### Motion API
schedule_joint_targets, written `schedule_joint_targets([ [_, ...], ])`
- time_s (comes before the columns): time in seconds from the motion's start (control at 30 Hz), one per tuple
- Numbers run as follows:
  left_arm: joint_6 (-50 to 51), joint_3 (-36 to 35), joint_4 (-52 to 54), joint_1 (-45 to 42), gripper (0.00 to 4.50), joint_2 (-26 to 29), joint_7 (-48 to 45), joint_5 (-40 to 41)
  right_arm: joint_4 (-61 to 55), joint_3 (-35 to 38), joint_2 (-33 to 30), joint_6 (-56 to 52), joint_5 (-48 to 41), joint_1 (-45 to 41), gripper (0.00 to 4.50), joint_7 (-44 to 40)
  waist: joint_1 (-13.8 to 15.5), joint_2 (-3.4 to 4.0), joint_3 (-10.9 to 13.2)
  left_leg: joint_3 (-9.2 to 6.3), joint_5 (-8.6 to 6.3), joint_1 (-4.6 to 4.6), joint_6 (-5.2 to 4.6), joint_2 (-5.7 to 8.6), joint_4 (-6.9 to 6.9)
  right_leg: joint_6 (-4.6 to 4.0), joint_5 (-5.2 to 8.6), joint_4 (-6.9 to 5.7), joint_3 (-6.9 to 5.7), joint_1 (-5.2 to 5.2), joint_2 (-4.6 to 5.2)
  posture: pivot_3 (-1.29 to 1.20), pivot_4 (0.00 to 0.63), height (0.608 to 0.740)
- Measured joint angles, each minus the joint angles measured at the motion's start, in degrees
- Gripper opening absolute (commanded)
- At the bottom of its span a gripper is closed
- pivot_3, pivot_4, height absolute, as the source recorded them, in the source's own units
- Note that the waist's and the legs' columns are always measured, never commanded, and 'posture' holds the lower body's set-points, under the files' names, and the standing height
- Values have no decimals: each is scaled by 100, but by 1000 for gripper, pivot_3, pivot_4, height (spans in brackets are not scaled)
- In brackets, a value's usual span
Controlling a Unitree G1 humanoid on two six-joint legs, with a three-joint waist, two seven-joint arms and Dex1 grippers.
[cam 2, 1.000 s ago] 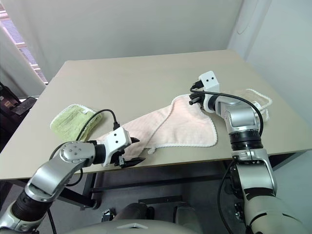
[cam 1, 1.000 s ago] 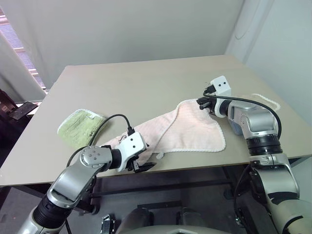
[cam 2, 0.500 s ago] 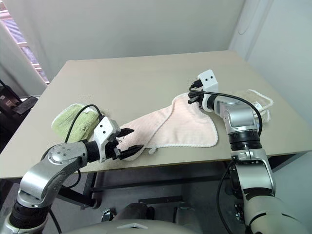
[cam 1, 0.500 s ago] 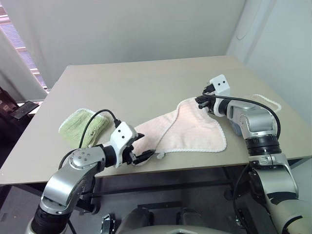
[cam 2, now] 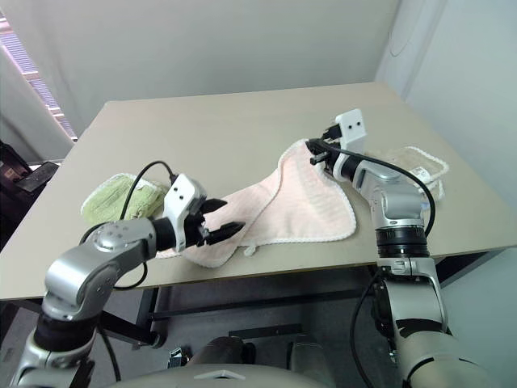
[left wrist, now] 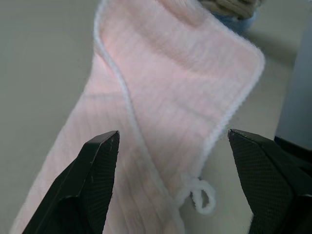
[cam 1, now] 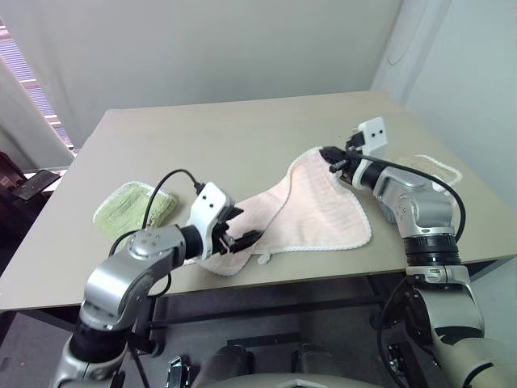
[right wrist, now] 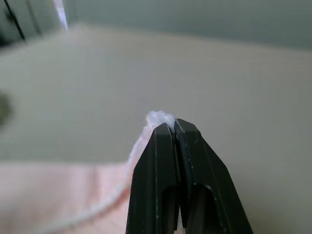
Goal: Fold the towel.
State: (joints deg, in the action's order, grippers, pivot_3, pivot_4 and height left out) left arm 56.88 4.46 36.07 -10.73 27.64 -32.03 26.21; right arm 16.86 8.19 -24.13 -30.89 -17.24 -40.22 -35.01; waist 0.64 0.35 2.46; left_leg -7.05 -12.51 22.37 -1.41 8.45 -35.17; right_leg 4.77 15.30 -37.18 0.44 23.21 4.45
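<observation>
The pink towel [cam 1: 311, 214] lies spread near the table's [cam 1: 226, 137] front edge, toward its right side, with one corner raised off the surface. The right gripper [cam 1: 329, 156] is clamped tight on that lifted corner. The left gripper [cam 1: 242, 230] hangs over the towel's opposite end with its fingers [left wrist: 97, 165] spread wide, holding nothing. A green cloth [cam 1: 129, 208] rests near the table's left edge, and a beige towel [cam 1: 432, 171] lies near the right edge.
</observation>
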Motion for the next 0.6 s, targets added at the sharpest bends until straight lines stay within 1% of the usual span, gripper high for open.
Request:
schedule_joint_targets([
  [0.03, -15, -25, 24, 118, 3755, 27, -2, 26, 0, 11, -15, 26, 0, 1, 20, -22, 3, -2, 2, -15, 0, 2, 2, 9, 2, -1, 1, 0, -12, -10, 5, 0, 0, 737],
  [0.07, -36, -60, 37, 182, 3755, 58, -4, 48, -1, -2, -28, 54, 0, 15, 20, -89, -20, -6, 6, -89, 6, 0, 9, 41, -3, -5, 11, 2, -86, -44, 47, 0, 0, 737],
  [0.1, -86, -95, 71, 221, 3755, 70, -5, 58, -12, -27, -45, 89, 0, 44, 20, -164, -54, -14, 10, -127, 7, 1, 7, 57, -9, -3, 28, 3, -150, -72, 97, 0, 0, 737],
  [0.13, -139, -116, 123, 270, 3755, 105, -13, 71, -34, -59, -48, 112, 0, 59, 20, -208, -120, -14, 10, -124, 7, 13, 6, 52, -14, -6, 51, 2, -242, -100, 159, 0, 0, 737],
  [0.17, -202, -120, 151, 327, 3755, 149, -39, 85, -42, -76, -50, 133, 2, 63, 20, -218, -201, -5, 9, -67, 10, 41, 1, 18, -19, -6, 75, 1, -353, -133, 245, 0, 0, 737],
  [0.2, -244, -124, 171, 368, 3755, 183, -56, 99, -42, -73, -59, 136, 8, 64, 20, -206, -253, 10, 8, -52, 15, 73, -8, 4, -36, 3, 88, 1, -430, -156, 288, 0, 0, 737],
  [0.23, -280, -137, 178, 422, 3755, 239, -66, 105, -42, -76, -49, 139, 7, 60, 20, -188, -275, 56, 12, -97, 63, 94, -12, 10, -52, 4, 98, -7, -428, -132, 229, 0, 0, 737],
  [0.27, -298, -161, 177, 470, 3755, 311, -67, 104, -42, -92, -22, 139, 6, 60, 20, -181, -242, 71, 18, -127, 64, 111, -13, 22, -67, 12, 100, -6, -305, -123, 126, 0, 0, 737],
  [0.3, -347, -188, 175, 503, 3755, 346, -64, 101, -42, -96, -12, 138, 7, 62, 20, -168, -189, 68, 26, -170, 64, 114, -12, 63, -50, 26, 108, -6, -187, -111, 68, 0, 0, 737],
  [0.33, -392, -190, 179, 531, 3755, 355, -64, 102, -42, -96, -9, 138, 8, 60, 20, -139, -124, 68, 26, -192, 65, 103, -12, 100, -25, 40, 116, -13, -124, -95, 61, 0, 0, 737],
  [0.4, -468, -187, 183, 603, 3755, 435, -75, 101, -39, -118, 2, 138, 30, 60, 20, -84, -10, 69, 26, -187, 84, 93, 16, 93, 7, 52, 107, -19, -92, -67, 65, 0, 0, 737],
  [0.43, -498, -187, 183, 622, 3755, 483, -84, 98, -31, -124, 0, 138, 60, 60, 20, -52, 19, 69, 26, -188, 95, 94, 34, 82, 8, 52, 106, -30, -88, -56, 55, 0, 0, 737],
  [0.53, -637, -139, 182, 651, 3755, 610, -132, 37, -16, -126, -12, 138, 127, 60, 20, 28, 16, 69, 25, -182, 99, 97, 39, 67, 30, 36, 114, -44, -76, -45, 43, 0, 0, 737],
  [0.6, -767, 30, 178, 662, 3755, 676, -151, -88, 14, -109, -35, 128, 126, 61, 20, 50, 9, 70, 25, -168, 100, 97, 38, 64, 40, 34, 116, -45, -63, -43, 39, 0, 0, 737],
])
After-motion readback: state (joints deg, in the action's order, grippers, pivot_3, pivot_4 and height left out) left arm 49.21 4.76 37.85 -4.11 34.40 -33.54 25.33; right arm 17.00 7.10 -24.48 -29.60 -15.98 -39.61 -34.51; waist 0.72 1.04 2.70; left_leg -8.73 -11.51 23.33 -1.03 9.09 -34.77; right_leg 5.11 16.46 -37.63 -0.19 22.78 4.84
